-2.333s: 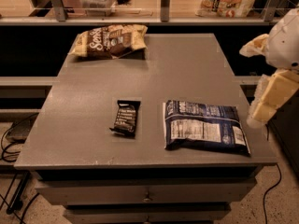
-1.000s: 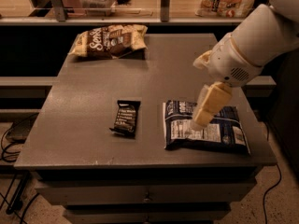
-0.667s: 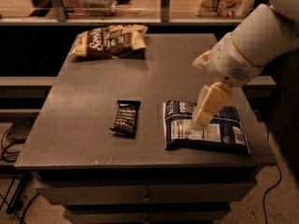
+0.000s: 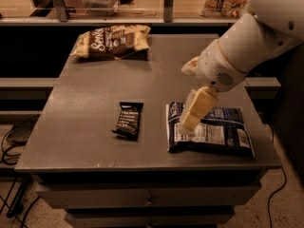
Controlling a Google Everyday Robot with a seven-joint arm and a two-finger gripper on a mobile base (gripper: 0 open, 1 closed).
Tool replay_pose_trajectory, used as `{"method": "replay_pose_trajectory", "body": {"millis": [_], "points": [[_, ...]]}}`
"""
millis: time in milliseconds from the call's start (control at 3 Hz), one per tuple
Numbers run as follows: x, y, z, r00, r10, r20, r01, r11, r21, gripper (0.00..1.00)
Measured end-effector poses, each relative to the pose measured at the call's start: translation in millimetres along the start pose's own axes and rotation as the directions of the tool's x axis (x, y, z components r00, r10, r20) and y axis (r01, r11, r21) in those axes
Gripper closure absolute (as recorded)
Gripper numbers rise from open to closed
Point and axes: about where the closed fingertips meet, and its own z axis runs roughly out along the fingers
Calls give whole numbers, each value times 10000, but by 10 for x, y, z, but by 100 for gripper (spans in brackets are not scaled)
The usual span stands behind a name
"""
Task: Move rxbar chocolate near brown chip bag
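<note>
Hovering above the left end of the dark blue bag point(image 4: 213, 136), just right of the rxbar chocolate point(image 4: 128, 120): gripper point(image 4: 185, 122), angled down and left; it is fully open. Rxbar chocolate: flat on the grey table point(image 4: 90, 99), front-centre, ungrasped. Brown chip bag point(image 4: 111, 41): far-left corner, well apart. Risks, as judged: a descent from here could catch the blue bag instead; the thin wrapper may skid under a shallow grasp.

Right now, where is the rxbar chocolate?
The rxbar chocolate lies flat on the table toward its near edge, just left of the dark blue bag in the camera view. The gripper hangs over that bag's left end, apart from the bar.
</note>
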Motion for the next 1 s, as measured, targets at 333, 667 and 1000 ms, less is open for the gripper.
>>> {"method": "replay_pose_trajectory", "body": {"millis": [333, 667, 1000], "points": [[-196, 19, 305, 9988, -222, 447, 245, 9984, -519, 0], [-442, 38, 654, 9930, -193, 1161, 320, 9935, -1089, 0], [-630, 76, 844, 9858, -159, 1669, 393, 9897, -1379, 0]]}}
